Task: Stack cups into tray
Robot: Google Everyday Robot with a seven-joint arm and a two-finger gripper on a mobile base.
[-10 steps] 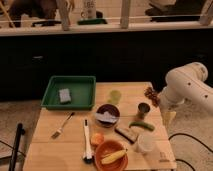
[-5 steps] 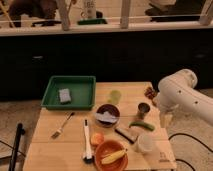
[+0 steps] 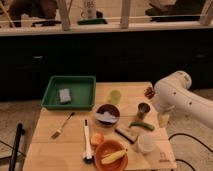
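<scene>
The green tray [image 3: 70,82] sits at the table's back left with a grey sponge [image 3: 64,95] inside it. Two cups stand on the table outside the tray. The pale yellow-green plastic cup [image 3: 115,96] is just right of the tray, and the small grey metal cup [image 3: 143,110] is farther right. My white arm [image 3: 182,95] reaches in over the table's right edge. The gripper [image 3: 163,119] hangs below the arm, just right of the metal cup, open and holding nothing.
A dark bowl [image 3: 107,114] stands mid-table. At the front are an orange bowl [image 3: 102,150] holding a banana, a white container [image 3: 146,143], a brush [image 3: 86,142] and a fork [image 3: 61,127]. A green vegetable [image 3: 141,125] lies below the metal cup.
My arm has lowered the gripper a little over the table's right edge, close to the metal cup. Nothing on the table has moved.
</scene>
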